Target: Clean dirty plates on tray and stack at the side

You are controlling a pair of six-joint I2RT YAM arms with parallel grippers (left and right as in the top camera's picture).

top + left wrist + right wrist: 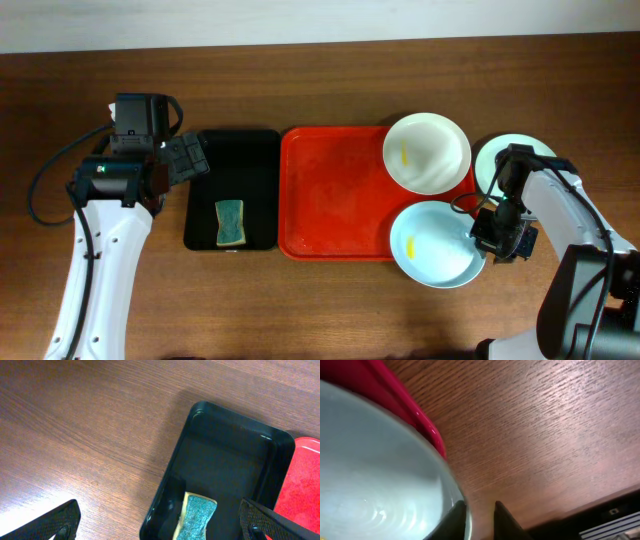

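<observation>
The red tray (330,190) lies mid-table. A white plate (427,152) with a yellow smear sits over its far right corner. A pale blue plate (437,245), also smeared yellow, overlaps the tray's near right corner. A pale green plate (503,158) lies on the table to the right, partly hidden by my right arm. My right gripper (487,240) is closing on the blue plate's right rim (380,475), one finger inside and one outside (480,510). My left gripper (185,158) is open and empty over the black tray's far left corner.
A black tray (232,150) left of the red tray holds a green-and-yellow sponge (230,222), which also shows in the left wrist view (196,517) between the open fingers. Bare wood table (90,425) lies around. The table's front edge is close to the blue plate.
</observation>
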